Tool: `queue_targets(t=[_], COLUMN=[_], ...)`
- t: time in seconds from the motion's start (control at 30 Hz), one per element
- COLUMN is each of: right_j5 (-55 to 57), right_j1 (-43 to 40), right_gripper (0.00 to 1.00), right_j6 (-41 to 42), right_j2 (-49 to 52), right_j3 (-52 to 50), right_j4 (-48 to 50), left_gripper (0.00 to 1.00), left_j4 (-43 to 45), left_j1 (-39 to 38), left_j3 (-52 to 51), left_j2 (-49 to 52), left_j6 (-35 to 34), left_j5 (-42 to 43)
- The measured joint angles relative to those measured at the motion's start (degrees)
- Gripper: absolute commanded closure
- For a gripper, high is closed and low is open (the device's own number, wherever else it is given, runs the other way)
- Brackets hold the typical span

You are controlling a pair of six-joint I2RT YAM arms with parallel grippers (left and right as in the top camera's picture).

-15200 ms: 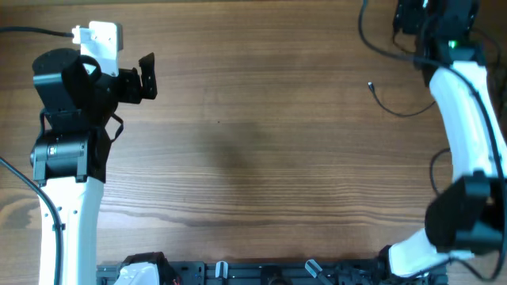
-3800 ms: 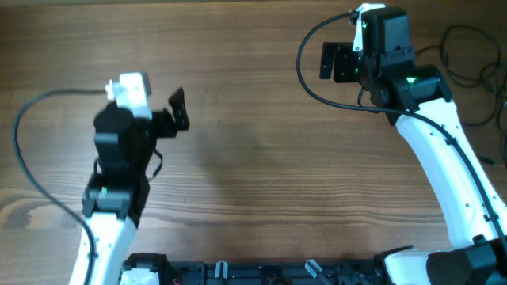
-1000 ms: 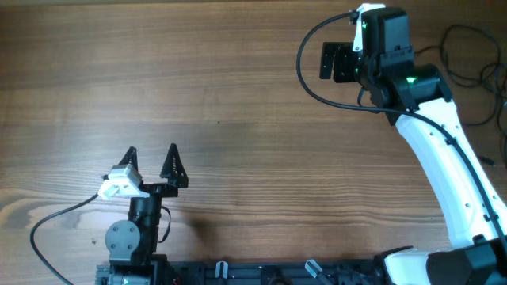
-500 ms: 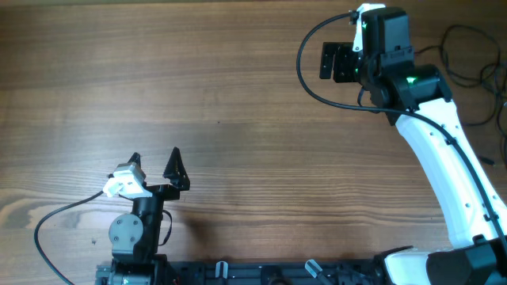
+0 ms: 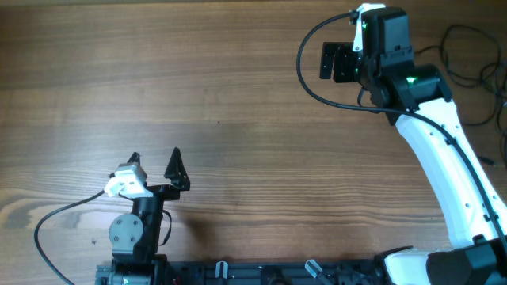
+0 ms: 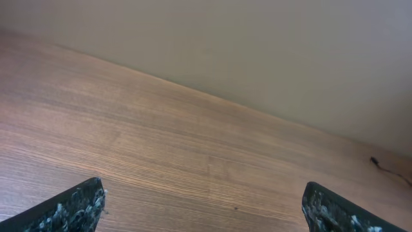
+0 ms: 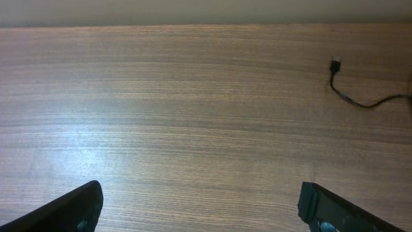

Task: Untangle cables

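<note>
— Where do our arms sit?
— Our left claw (image 5: 154, 153) is over the tabletop's (image 5: 238, 103) near left; our right claw (image 5: 334, 62) far right, with cables (image 7: 335, 66) lying on the tabletop to its right.

L arm (image 5: 131, 231): blk body, grey round disc on joint.
L cam block (image 5: 125, 184): small, white, boxy.
L cable (image 5: 55, 215): thin, blk, runs off cam block.
L gripper (image 5: 154, 161): blk, two pointed triangular fingers (image 6: 71, 207); inner faces rough, pale-speckled.
R arm (image 5: 444, 150): long white link, blk joint housings.
Green light (image 5: 411, 80): small, lit, on blk housing.
R cam block (image 5: 369, 13): white.
R cable (image 5: 304, 67): blk, thicker, looped.
R gripper (image 5: 328, 62): blk, flat-plate fingers (image 7: 71, 207).
Base rail (image 5: 261, 273): blk.
</note>
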Motion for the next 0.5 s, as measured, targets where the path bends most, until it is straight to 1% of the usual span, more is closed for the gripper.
queue_targets(t=[0.4,0.5], right_j5=[0.0,0.0], right_j1=[0.0,0.0], right_gripper=[0.0,0.0], right_j6=[0.0,0.0], right_j2=[0.0,0.0], right_j3=[0.0,0.0], right_j4=[0.0,0.0], left_gripper=[0.0,0.0], left_j4=[0.0,0.0], left_j1=[0.0,0.0], left_j3=[0.0,0.0], left_j2=[0.02,0.02], left_j6=[3.8,6.12], left_j5=[0.0,0.02])
